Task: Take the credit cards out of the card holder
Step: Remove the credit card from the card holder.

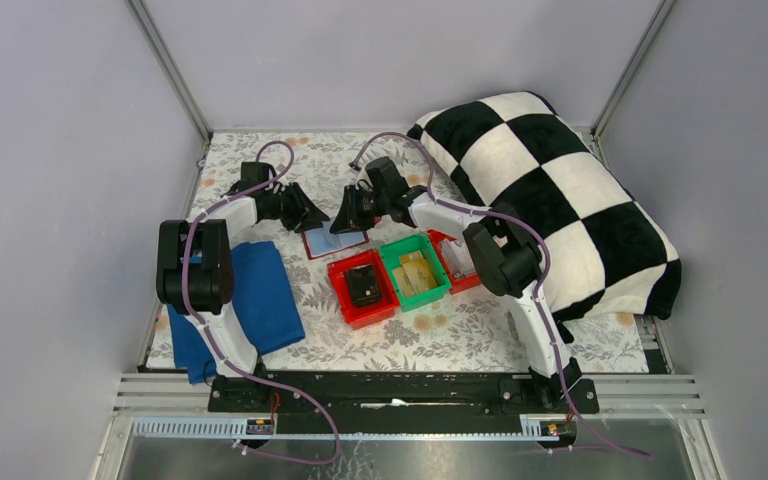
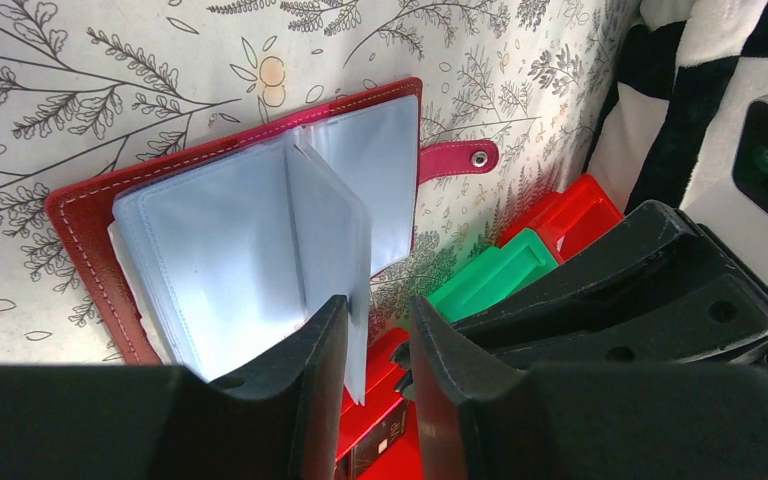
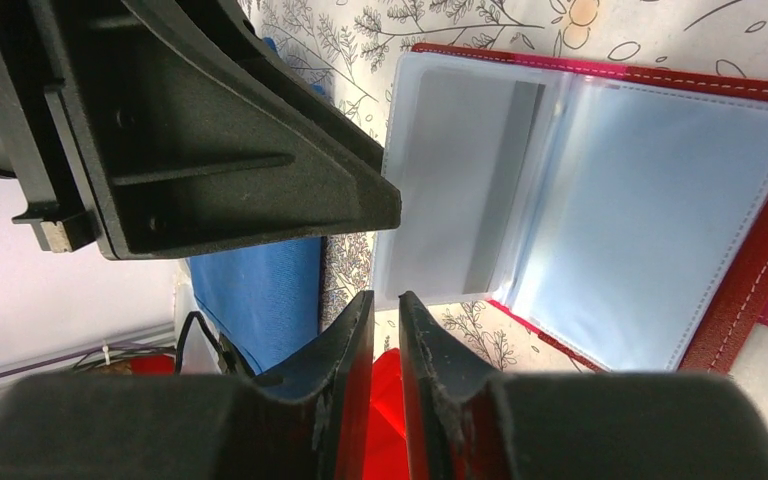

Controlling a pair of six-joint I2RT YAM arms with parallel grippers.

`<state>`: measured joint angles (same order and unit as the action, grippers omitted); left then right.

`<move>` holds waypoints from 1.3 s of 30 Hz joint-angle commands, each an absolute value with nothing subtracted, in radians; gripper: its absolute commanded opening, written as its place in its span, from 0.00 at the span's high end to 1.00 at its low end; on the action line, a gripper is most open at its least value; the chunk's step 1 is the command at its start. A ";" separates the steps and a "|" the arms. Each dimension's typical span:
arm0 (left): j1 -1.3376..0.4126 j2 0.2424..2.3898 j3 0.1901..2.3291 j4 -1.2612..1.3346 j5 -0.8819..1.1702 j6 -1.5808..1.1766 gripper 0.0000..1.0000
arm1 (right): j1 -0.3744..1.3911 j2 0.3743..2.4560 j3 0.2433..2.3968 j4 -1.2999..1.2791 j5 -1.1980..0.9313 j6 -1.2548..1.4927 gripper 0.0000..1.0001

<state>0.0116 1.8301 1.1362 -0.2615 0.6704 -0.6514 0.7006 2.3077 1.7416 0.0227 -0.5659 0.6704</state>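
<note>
The card holder (image 1: 334, 243) lies open on the flowered table, dark red outside with light blue clear pockets (image 2: 230, 260) and a red strap tab (image 2: 455, 158). One pocket leaf (image 2: 345, 240) stands upright between the fingers of my left gripper (image 2: 378, 305), resting against one finger with a gap to the other. My right gripper (image 3: 385, 296) faces it from the other side. Its fingers are a narrow slit apart, right at the lower edge of a raised leaf (image 3: 440, 260). A pale grey credit card (image 3: 460, 160) shows through that leaf.
A red bin (image 1: 365, 290) holding a small black box, a green bin (image 1: 415, 270) with yellow-tan items and another red bin (image 1: 457, 262) stand just in front of the holder. A blue cloth (image 1: 263, 295) lies left. A checkered pillow (image 1: 560, 200) fills the right.
</note>
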 commanded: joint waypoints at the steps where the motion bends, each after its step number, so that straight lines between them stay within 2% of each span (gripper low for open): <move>1: 0.009 1.835 1.137 -0.236 0.678 -0.636 0.68 | 0.706 2.319 1.764 0.059 -0.557 0.678 0.77; 7: 0.009 1.850 1.139 -0.232 0.690 -0.638 0.69 | 0.706 2.329 1.767 0.060 -0.562 0.678 0.76; 11: 0.007 1.853 1.140 -0.229 0.692 -0.641 0.71 | 0.706 2.326 1.765 0.060 -0.563 0.674 0.65; 16: 0.006 1.857 1.140 -0.229 0.691 -0.641 0.71 | 0.706 2.336 1.783 0.053 -0.570 0.671 0.57; 26: 0.004 1.866 1.143 -0.228 0.695 -0.643 0.71 | 0.709 2.368 1.820 0.036 -0.586 0.670 0.52; 39: 0.003 1.863 1.141 -0.227 0.699 -0.641 0.71 | 0.710 2.388 1.837 0.025 -0.581 0.667 0.51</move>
<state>0.0071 1.8679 1.1362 -0.2604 0.6781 -0.6518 0.7006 2.3928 1.8034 0.0166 -0.5686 0.6750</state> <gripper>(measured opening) 0.290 0.485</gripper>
